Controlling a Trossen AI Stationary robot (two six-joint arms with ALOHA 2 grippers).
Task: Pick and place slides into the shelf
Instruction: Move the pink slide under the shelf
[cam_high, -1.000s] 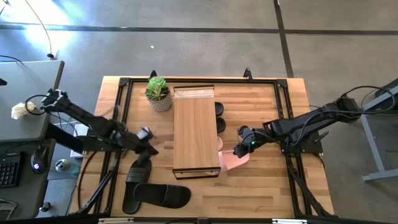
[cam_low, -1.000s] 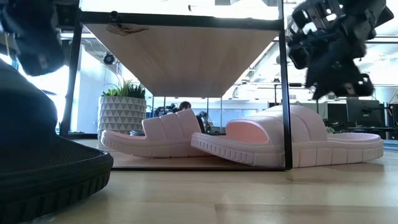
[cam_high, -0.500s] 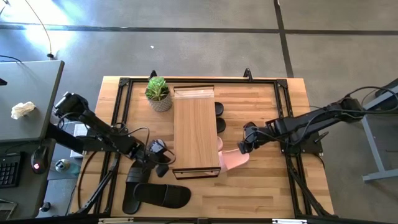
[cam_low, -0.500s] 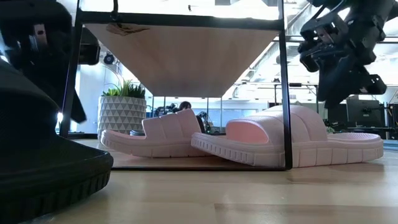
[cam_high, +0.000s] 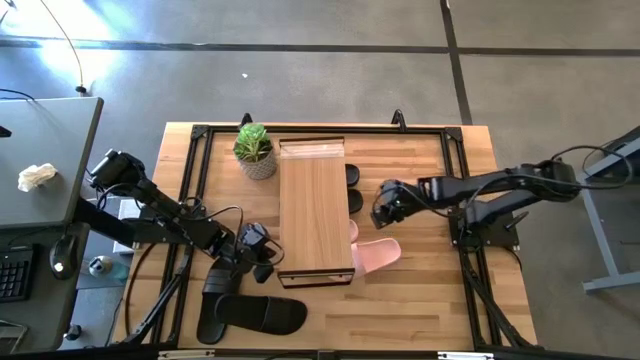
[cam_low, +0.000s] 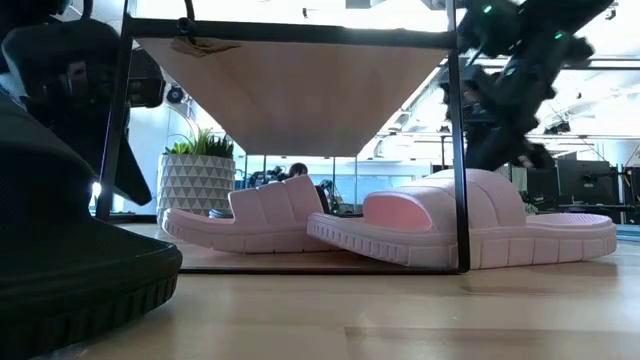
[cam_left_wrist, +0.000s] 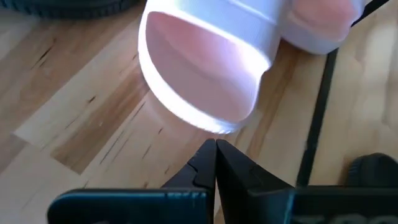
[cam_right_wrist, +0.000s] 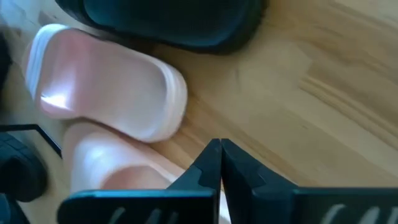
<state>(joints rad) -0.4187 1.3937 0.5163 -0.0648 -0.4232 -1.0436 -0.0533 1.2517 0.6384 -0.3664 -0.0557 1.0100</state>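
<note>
My left gripper (cam_high: 262, 262), fingers together and empty, has come in beside the shelf (cam_high: 315, 200)'s near left corner, above the black slides (cam_high: 250, 312) on the table. My right gripper (cam_high: 381, 210), closed and empty, has withdrawn from the pink slide (cam_high: 376, 255), left half under the shelf.

Open-plan office: desk with keyboard (cam_high: 12, 275), monitors (cam_low: 578, 182).

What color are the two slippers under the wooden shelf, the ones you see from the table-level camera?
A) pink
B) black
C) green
A: two pale pink slides lie side by side under the shelf's plank top in the low view.
</note>
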